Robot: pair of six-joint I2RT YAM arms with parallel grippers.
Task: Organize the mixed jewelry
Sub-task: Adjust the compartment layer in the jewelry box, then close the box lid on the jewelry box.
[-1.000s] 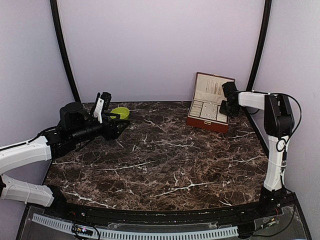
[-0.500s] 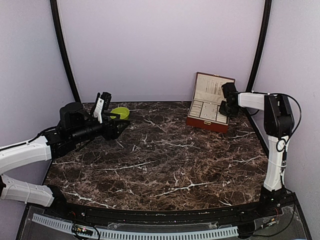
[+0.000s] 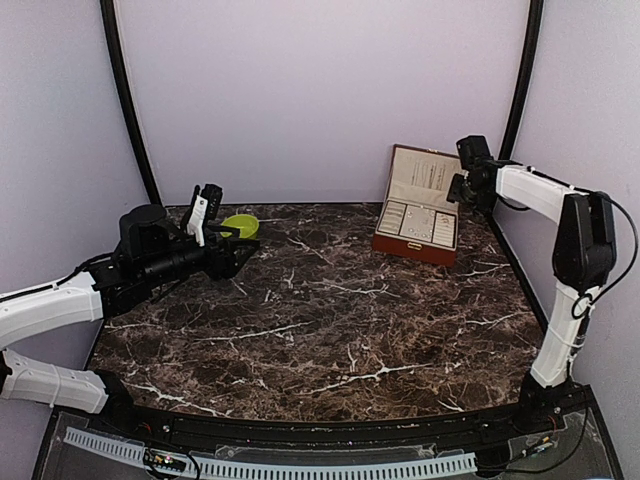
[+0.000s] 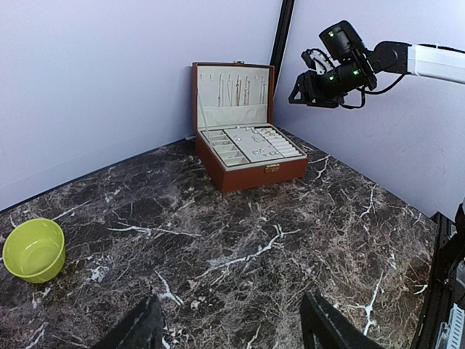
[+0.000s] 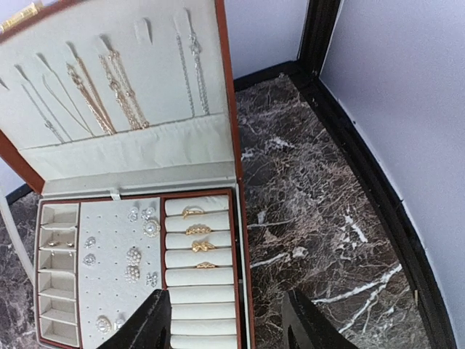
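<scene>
Mixed jewelry (image 5: 151, 227) all sits inside an open brown jewelry box (image 4: 251, 173) with a beige lining, at the far right of the desk (image 3: 320, 320). Thin chains (image 5: 109, 91), some gold-toned and some silvery, hang side by side on the raised lid (image 5: 145, 156). Sparkly silvery studs (image 5: 134, 254) are scattered on the middle pad. Four gold-toned rings (image 5: 197, 230) are tucked in the upper rolls of the right column, and the lower rolls are plain beige. The small cells down the left column hold bits too tiny to tell. The right hand (image 5: 225, 327) hovers off the desk above the box, up near the lid's right edge; its fingers (image 5: 149, 323) are apart and nothing is between them. The left hand (image 4: 229, 334) is held high over the far left of the desk, fingers spread wide and gripping nothing, with the lime-green bowl (image 4: 33, 249) just beside it. The box's back is close to the rear wall (image 3: 320, 100). Its right side leaves a strip of dark marble before the right wall (image 5: 407, 109), which runs close behind the right arm. A black post (image 3: 520, 90) stands in that corner. A wide stretch of veined marble lies between bowl and box and reaches the curved near edge. The box is well apart from the bowl.
</scene>
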